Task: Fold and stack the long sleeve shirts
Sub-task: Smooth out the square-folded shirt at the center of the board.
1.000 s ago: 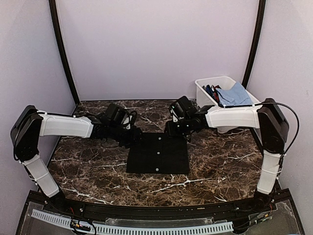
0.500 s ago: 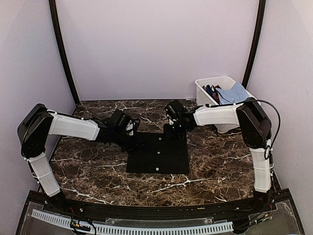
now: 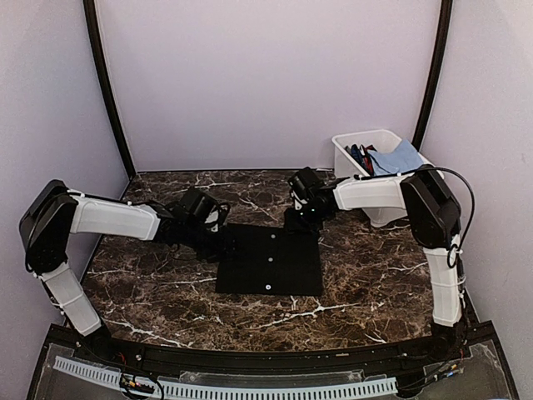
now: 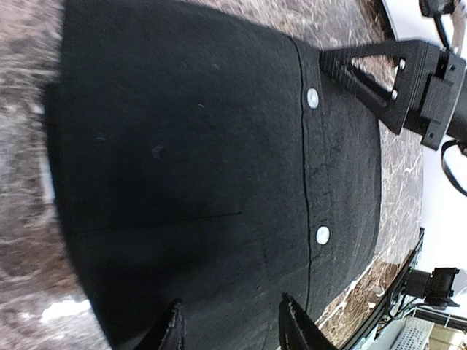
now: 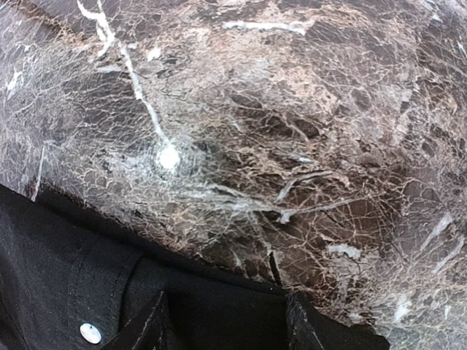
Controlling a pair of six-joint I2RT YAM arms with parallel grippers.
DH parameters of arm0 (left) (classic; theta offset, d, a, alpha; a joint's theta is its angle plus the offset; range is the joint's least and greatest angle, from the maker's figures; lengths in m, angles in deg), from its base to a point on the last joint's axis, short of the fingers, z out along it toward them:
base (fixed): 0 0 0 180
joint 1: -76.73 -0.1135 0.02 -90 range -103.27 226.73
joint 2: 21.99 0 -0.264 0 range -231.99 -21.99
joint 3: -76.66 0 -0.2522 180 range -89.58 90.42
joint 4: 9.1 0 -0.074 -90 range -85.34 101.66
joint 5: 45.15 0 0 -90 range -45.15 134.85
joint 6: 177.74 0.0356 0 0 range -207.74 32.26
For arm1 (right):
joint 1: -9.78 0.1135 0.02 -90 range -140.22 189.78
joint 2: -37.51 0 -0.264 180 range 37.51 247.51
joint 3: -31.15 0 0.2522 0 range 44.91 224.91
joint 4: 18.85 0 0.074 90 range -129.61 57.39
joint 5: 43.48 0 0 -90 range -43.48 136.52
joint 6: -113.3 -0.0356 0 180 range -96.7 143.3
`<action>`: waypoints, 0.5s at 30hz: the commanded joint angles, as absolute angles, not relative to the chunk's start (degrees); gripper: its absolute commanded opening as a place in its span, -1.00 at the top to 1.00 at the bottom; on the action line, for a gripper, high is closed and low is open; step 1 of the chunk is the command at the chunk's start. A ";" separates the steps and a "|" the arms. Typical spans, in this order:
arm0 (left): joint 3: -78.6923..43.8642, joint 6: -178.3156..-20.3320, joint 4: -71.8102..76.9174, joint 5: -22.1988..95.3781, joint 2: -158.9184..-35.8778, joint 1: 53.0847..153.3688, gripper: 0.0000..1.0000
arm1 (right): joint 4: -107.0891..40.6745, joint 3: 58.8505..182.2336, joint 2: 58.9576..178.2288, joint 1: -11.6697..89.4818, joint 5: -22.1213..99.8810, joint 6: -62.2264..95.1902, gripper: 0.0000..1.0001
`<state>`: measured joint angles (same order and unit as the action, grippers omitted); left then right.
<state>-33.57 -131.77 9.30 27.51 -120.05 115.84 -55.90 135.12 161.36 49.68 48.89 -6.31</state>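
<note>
As seen from above, a black folded shirt (image 3: 250, 268) lies flat and nearly square, between the left gripper (image 3: 218, 239) and the right gripper (image 3: 298, 222), one at each far corner. Its buttons (image 3: 271, 260) run near to far.

At the left wrist, spread fingers (image 4: 171, 329) hover over cloth, with the button row just to their right.

At the right wrist, spread fingers (image 5: 155, 326) straddle the shirt's edge on the table (image 5: 292, 146).

Lab test booth: plain pale-lilac walls (image 3: 266, 75) closed round a dark marble-patterned tabletop (image 3: 366, 283); slotted white cable duct (image 3: 250, 387) ran along its near edge.
</note>
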 commanded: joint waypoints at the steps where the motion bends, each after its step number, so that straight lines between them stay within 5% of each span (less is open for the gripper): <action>1: -36.49 -129.60 13.64 30.55 -113.97 112.76 0.14 | -57.02 134.47 157.88 48.77 48.37 -4.22 -0.05; 15: -39.06 -126.12 16.45 27.14 -115.50 110.16 0.03 | -54.43 118.03 137.40 51.09 49.16 -5.05 -0.07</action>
<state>-38.65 -127.75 14.00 28.03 -114.70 110.00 -56.21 123.36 142.24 49.77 48.87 -4.36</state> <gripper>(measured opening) 0.484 0.536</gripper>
